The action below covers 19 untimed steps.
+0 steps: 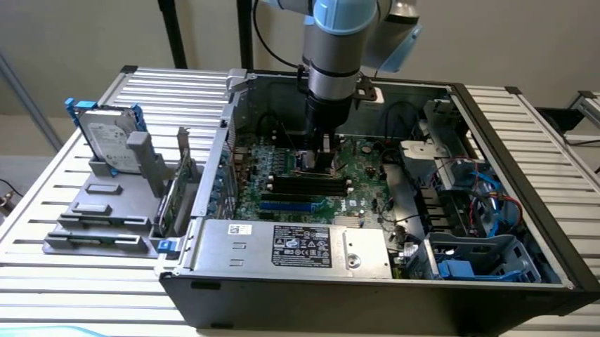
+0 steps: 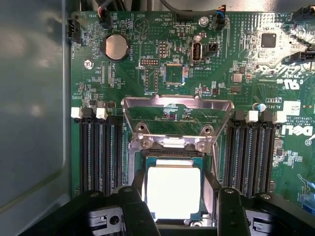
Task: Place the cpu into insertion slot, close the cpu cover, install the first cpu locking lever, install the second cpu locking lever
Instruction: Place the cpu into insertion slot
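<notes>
**A:** Where is the cpu, the small flat square chip with the pale, glaring face?

**B:** The cpu (image 2: 173, 192) sits low in the insertion slot (image 2: 172, 153), the small square dark socket with a silvery rim, and is squared up to it. Whether it is fully seated I cannot tell.

**A:** And the claw?

**B:** The gripper (image 2: 175, 187) looks clasped on the chip. Its black fingers (image 2: 134, 199) press two opposite edges and stand wide apart because the chip is wide.

**A:** So which step is this?

**B:** The first, I judge: placing the chip. The cpu cover (image 2: 177, 104), a thin silvery metal frame with a square window, stands raised on its hinge just beyond the socket, so it is not yet closed.

**A:** What does the move call for?

**B:** Flatness, in my view. The chip should be level, its corners matching the rim, with no sideways drag across the contacts.

**A:** And around it?

**B:** The green circuit board (image 2: 147, 44) carries long black memory slots (image 2: 101, 152) on both sides of the socket. It lies inside the open dark computer case (image 1: 375, 302), along with a silvery labelled power supply box (image 1: 291, 246) and a blue plastic drive cage (image 1: 478, 261). On the exterior view's left, a grey plastic tray (image 1: 98, 210) on the slatted metal table (image 1: 56, 281) holds a silvery hard drive (image 1: 103, 137) standing upright.
</notes>
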### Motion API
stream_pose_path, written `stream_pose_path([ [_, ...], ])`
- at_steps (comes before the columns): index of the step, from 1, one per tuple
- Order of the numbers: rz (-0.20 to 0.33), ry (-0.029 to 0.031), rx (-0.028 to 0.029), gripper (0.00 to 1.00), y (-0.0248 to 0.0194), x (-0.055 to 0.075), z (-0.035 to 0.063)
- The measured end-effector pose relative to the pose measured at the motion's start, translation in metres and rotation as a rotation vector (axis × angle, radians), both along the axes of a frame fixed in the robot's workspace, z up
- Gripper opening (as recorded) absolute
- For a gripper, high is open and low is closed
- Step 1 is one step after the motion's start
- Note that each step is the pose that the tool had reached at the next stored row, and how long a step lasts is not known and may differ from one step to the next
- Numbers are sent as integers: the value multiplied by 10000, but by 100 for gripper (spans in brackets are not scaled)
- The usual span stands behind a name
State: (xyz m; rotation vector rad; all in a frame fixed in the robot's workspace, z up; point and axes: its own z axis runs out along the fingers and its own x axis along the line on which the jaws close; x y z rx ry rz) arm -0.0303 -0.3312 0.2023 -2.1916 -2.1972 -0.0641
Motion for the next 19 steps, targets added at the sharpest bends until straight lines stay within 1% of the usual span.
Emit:
stream_pose_path([
  [3, 0, -1, -12, 55, 0, 0, -7],
  [12, 0, 0, -102, 55, 0, -3, -19],
  [19, -11, -2, -102, 55, 6, -3, -26],
])
